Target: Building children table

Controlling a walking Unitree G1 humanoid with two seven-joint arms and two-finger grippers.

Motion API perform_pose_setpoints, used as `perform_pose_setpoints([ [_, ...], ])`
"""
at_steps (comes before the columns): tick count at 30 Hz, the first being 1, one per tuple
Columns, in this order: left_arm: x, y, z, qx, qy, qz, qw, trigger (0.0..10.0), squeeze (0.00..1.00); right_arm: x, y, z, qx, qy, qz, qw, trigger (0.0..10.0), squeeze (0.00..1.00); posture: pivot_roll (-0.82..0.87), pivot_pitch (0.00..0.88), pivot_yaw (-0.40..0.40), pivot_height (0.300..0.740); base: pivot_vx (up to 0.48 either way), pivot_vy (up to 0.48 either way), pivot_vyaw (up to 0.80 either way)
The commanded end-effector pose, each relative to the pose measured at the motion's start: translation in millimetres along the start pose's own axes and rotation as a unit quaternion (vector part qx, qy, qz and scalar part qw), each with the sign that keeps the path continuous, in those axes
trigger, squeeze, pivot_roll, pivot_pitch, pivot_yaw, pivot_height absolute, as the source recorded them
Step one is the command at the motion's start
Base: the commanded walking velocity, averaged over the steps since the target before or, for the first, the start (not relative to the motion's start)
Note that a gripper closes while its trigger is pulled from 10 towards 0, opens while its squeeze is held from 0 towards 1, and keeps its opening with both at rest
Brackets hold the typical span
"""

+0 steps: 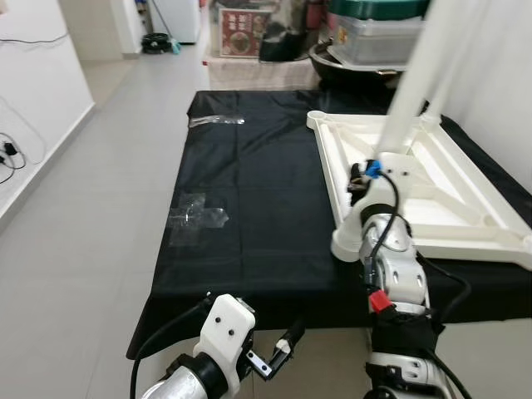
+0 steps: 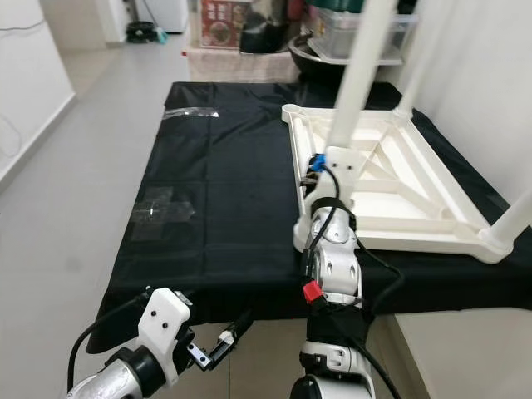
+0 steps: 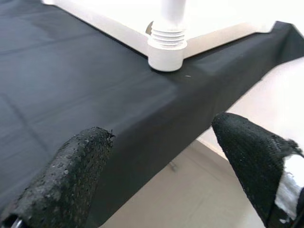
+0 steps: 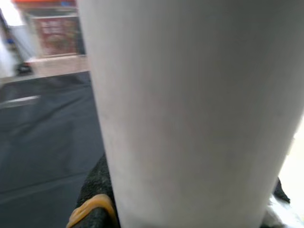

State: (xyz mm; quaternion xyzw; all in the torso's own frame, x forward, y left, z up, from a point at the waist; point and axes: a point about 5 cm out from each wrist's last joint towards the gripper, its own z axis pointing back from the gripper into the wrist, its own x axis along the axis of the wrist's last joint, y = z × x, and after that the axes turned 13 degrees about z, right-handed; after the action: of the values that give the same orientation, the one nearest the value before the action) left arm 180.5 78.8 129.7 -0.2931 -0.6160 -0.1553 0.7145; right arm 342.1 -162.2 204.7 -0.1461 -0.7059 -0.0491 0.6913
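Right claw [image 1: 362, 179] clamps the white leg [image 1: 411, 91] at the tabletop [image 1: 449, 195] edge; left claw [image 1: 278, 356] gapes over bare floor [image 1: 91, 241].

Grey tiled floor [image 1: 108, 191] runs from lower left up to a doorway area at upper left, evenly lit, no hard shadows. White wall [image 1: 37, 75] along the left edge with a pale skirting; dark cables [image 1: 10, 154] hang against it at mid left. Black cloth [image 1: 249, 208] spread flat across centre frame, creased; two crumpled clear plastic wrappers lie on it, one near its far edge [image 1: 216, 120], one toward its left side [image 1: 195, 214]. Upper centre: a red patterned box [image 1: 243, 32] and dark bags. Upper right: stacked lidded plastic bins [image 1: 378, 33]. Pale wall at far right.
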Motion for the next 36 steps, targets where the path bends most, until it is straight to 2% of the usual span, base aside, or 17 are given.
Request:
perform_pose_setpoints([
  [1, -4, 2.3, 1.3, 0.004, 0.010, -0.001, 1.000, 10.0, 0.00, -13, 6.7, 5.4, -0.002, 0.048, -0.012, 0.999, 0.0, 0.00, 0.17, 0.095, -0.030, 0.740, 0.000, 0.000, 0.00],
  [2, -4, 2.5, 1.2, 0.004, 0.010, 0.000, 1.000, 10.0, 0.00, -10, 13.4, 7.4, -0.001, 0.044, -0.017, 0.999, 0.0, 0.00, 0.17, 0.095, -0.030, 0.740, 0.000, 0.000, 0.00],
  [3, -4, 2.5, 1.0, 0.004, 0.010, 0.000, 1.000, 10.0, 0.00, -5, 21.5, 8.1, 0.012, 0.028, -0.026, 0.999, 10.0, 0.00, 0.17, 0.096, -0.029, 0.740, 0.000, 0.000, 0.00],
  [5, -4, 2.6, 0.8, 0.005, 0.010, 0.000, 1.000, 10.0, 0.00, 0, 31.6, 8.4, 0.042, -0.005, -0.038, 0.998, 10.0, 0.00, 0.17, 0.098, -0.030, 0.740, 0.000, 0.000, 0.00],
  [6, -4, 2.6, 0.4, 0.005, 0.010, 0.000, 1.000, 10.0, 0.00, 3, 38.0, 7.9, 0.071, -0.036, -0.046, 0.996, 10.0, 1.00, 0.16, 0.100, -0.031, 0.740, 0.000, 0.000, 0.00],
  [14, -4, 2.6, -0.2, 0.004, 0.009, 0.001, 1.000, 10.0, 0.00, -4, 48.0, 8.9, 0.147, -0.054, -0.053, 0.986, 10.0, 1.00, 0.17, 0.100, -0.033, 0.740, 0.000, 0.000, 0.00],
  [15, -4, 2.5, -0.3, 0.004, 0.009, 0.002, 1.000, 10.0, 0.00, -8, 52.7, 10.5, 0.210, -0.054, -0.056, 0.975, 10.0, 0.00, 0.17, 0.099, -0.031, 0.740, 0.000, 0.000, 0.00],
  [16, -4, 2.5, -0.4, 0.004, 0.008, 0.002, 1.000, 10.0, 0.00, -12, 57.7, 13.9, 0.300, -0.051, -0.075, 0.950, 10.0, 0.00, 0.17, 0.100, -0.034, 0.740, 0.000, 0.000, 0.00],
  [18, -4, 2.5, -0.4, 0.004, 0.008, 0.002, 1.000, 10.0, 0.00, -12, 57.7, 13.9, 0.300, -0.051, -0.075, 0.950, 10.0, 0.00, 0.17, 0.100, -0.034, 0.740, 0.000, 0.000, 0.00],
  [20, -4, 2.7, -0.6, 0.004, 0.007, 0.001, 1.000, 10.0, 0.00, -15, 55.3, 21.3, 0.473, -0.051, -0.076, 0.876, 10.0, 0.00, 0.17, 0.099, -0.033, 0.740, 0.000, 0.000, 0.00],
  [21, -4, 2.7, -0.6, 0.004, 0.007, 0.001, 1.000, 10.0, 0.00, -15, 55.3, 21.3, 0.473, -0.051, -0.076, 0.876, 10.0, 0.00, 0.17, 0.099, -0.033, 0.740, 0.000, 0.000, 0.00],
  [22, -3, 3.1, -0.6, 0.005, 0.005, 0.000, 1.000, 10.0, 0.00, -16, 50.2, 22.5, 0.532, -0.049, -0.073, 0.842, 10.0, 0.00, 0.16, 0.099, -0.034, 0.740, 0.000, 0.000, 0.00],
  [23, -3, 3.1, -0.6, 0.005, 0.005, 0.000, 1.000, 10.0, 0.00, -16, 50.2, 22.5, 0.532, -0.049, -0.073, 0.842, 10.0, 0.00, 0.16, 0.099, -0.034, 0.740, 0.000, 0.000, 0.00],
  [25, -3, 3.2, -0.5, 0.006, 0.001, -0.001, 1.000, 10.0, 0.00, -17, 45.6, 20.4, 0.567, -0.047, -0.056, 0.820, 10.0, 0.00, 0.17, 0.097, -0.036, 0.740, 0.000, 0.000, 0.00],
  [28, 3, 4.8, 0.4, 0.024, -0.020, -0.021, 0.999, 10.0, 0.00, -17, 43.7, 14.6, 0.635, -0.047, -0.048, 0.769, 10.0, 0.00, 0.17, 0.096, -0.038, 0.740, 0.000, 0.000, 0.00],
  [31, 9, 5.5, 0.7, 0.038, -0.040, -0.043, 0.998, 10.0, 0.00, -19, 46.0, 10.9, 0.650, -0.044, -0.042, 0.757, 10.0, 0.00, 0.17, 0.095, -0.042, 0.740, 0.000, 0.000, 0.00],
  [36, 37, -5.1, 6.3, 0.065, -0.105, -0.071, 0.990, 10.0, 0.00, -14, 57.1, -1.5, 0.623, -0.054, -0.028, 0.780, 10.0, 0.00, 0.20, 0.077, -0.058, 0.740, 0.000, 0.000, 0.00],
])
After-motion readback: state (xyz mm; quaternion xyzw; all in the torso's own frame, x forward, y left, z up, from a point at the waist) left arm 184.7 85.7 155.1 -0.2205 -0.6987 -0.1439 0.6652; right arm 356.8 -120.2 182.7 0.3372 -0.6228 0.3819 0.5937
